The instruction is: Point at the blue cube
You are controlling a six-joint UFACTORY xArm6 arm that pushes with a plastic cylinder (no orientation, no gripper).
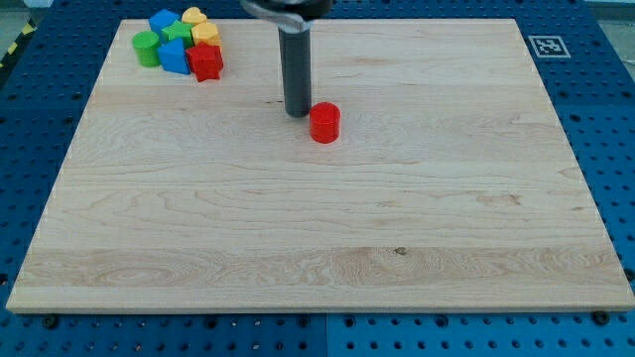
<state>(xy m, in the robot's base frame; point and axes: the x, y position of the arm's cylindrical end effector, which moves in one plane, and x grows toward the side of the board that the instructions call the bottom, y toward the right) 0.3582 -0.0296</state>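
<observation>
A cluster of blocks sits at the board's top left. In it are a blue cube (163, 20) at the top, a second blue block (175, 56) lower down, a green cylinder (147, 48), a green block (178, 32), two yellow blocks (194, 16) (205, 34) and a red block (206, 61). A red cylinder (324, 122) stands alone near the board's upper middle. My tip (297, 112) rests on the board just left of the red cylinder, close to it, and far to the right of the blue cube.
The wooden board (317, 248) lies on a blue perforated table. A fiducial marker (547, 46) sits off the board's top right corner. The arm's body enters from the view's top above my tip.
</observation>
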